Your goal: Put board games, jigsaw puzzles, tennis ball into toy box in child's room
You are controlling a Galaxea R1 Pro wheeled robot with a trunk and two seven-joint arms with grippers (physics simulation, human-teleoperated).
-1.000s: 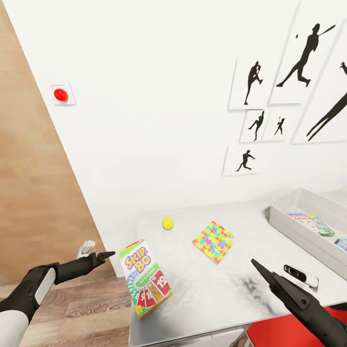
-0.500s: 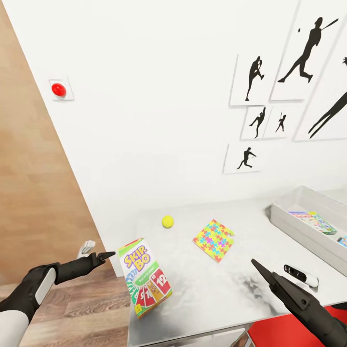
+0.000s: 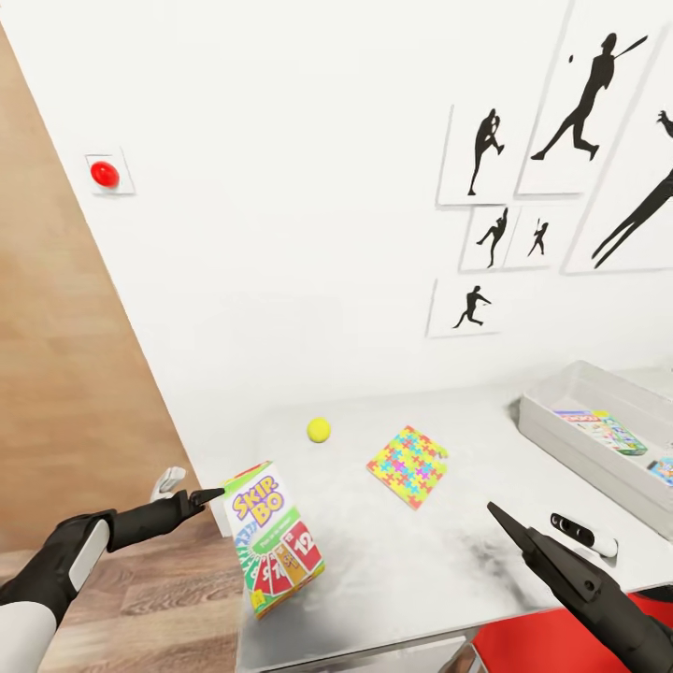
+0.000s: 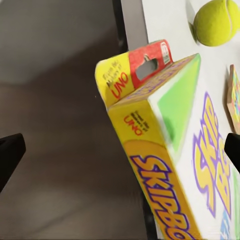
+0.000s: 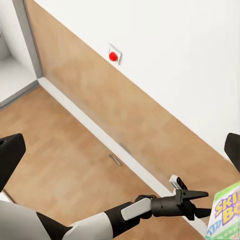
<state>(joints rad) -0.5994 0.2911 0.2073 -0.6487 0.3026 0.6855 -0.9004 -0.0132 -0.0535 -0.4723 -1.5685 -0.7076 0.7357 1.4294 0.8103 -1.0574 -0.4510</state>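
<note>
Change: view has slid rightward; colourful Skip-Bo card box unmoved at white table corner
Left gripper: spread, beside box, ungrasped
Right gripper: spread, empty

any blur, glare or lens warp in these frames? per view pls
Head view: sharp, strong wide-angle lean on the wall posters; dark smudged shading on the table; no glare. Left wrist view: close Skip-Bo box is soft, tennis ball casts a faint shadow. Right wrist view: evenly lit, crisp, red wall button clear.
</note>
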